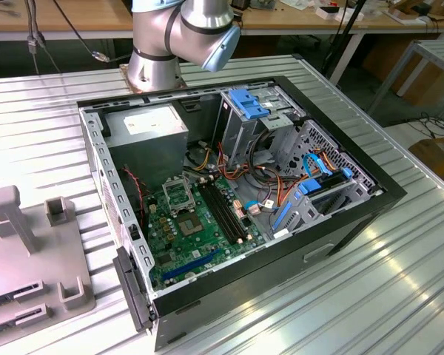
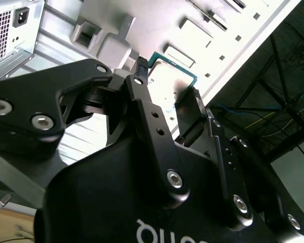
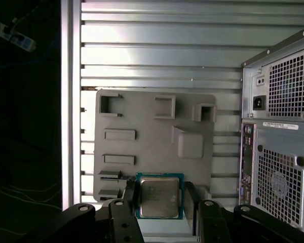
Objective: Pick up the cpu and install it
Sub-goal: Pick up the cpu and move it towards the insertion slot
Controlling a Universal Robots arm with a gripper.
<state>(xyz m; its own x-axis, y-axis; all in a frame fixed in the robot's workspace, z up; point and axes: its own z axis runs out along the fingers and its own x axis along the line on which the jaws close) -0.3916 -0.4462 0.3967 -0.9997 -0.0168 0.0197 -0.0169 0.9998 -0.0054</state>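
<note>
The cpu [image 3: 159, 196], a small square chip with a silver top and a thin green rim, sits between the two black fingers of my gripper [image 3: 159, 198]. The gripper is shut on its edges. In the second wrist view the cpu [image 2: 171, 76] is clamped at the fingertips of the gripper [image 2: 168, 80], well above the grey fixture plate [image 3: 152, 131]. In the exterior view the open computer case [image 1: 355, 214] lies on its side. Its green motherboard [image 1: 179, 248] faces up, and the square metal socket frame [image 1: 179, 194] is near the board's far end.
The grey fixture plate [image 1: 29, 251] with raised blocks and slots lies at the exterior view's left on the ribbed metal table [image 1: 399, 296]. The arm's base [image 1: 155, 63] stands behind the case. The case's rear panel [image 3: 278, 147] with fan grilles shows in the first wrist view.
</note>
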